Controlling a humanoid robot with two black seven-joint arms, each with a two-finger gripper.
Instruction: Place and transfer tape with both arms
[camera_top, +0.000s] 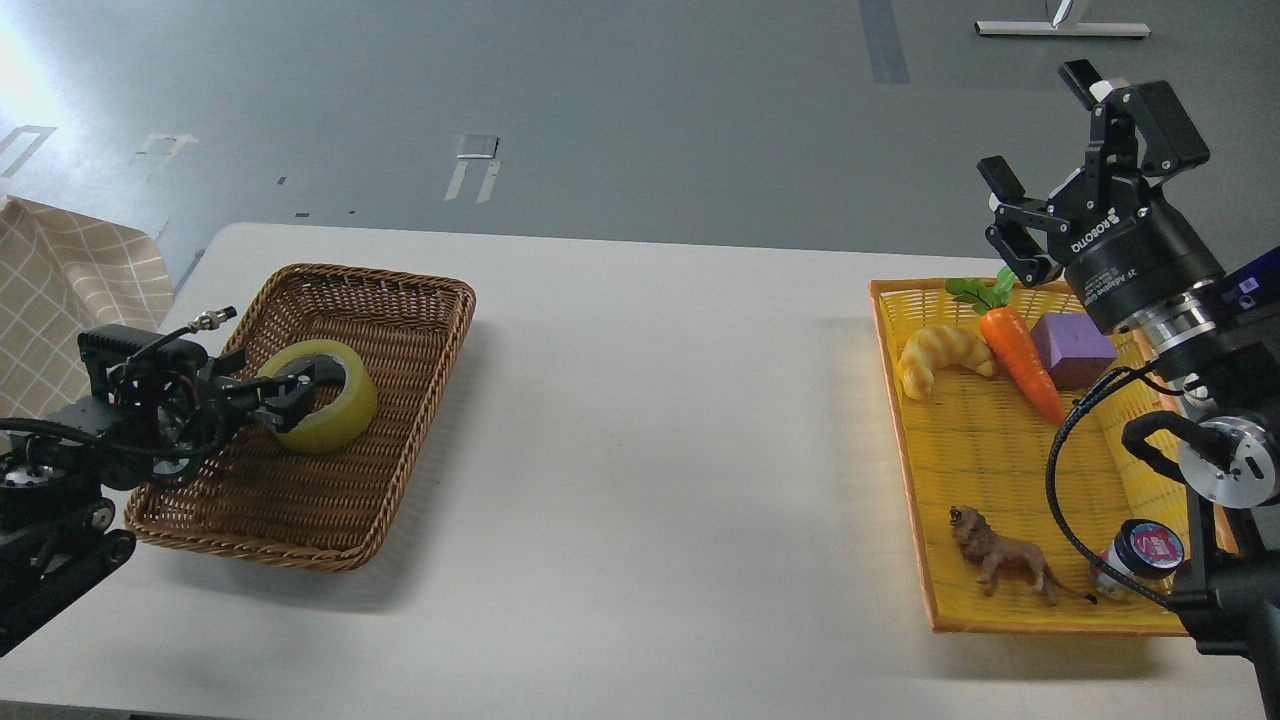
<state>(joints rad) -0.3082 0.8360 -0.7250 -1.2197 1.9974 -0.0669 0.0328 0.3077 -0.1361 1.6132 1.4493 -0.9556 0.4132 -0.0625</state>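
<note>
The yellow tape (330, 412) lies flat in the brown wicker basket (400, 300) at the left of the table, whitish core facing up. My left gripper (292, 392) is low over the basket. Its fingers are spread around the roll's near wall, one over the core hole and one outside, and do not seem to press it. My right gripper (1036, 124) is open and empty. It is raised high above the far corner of the yellow tray (905, 400) at the right, far from the tape.
The yellow tray holds a croissant toy (940, 355), a carrot (1020, 355), a purple block (1070, 348), a lion figure (1000, 560) and a small jar (1135, 560). A checked cloth (70, 290) lies past the table's left edge.
</note>
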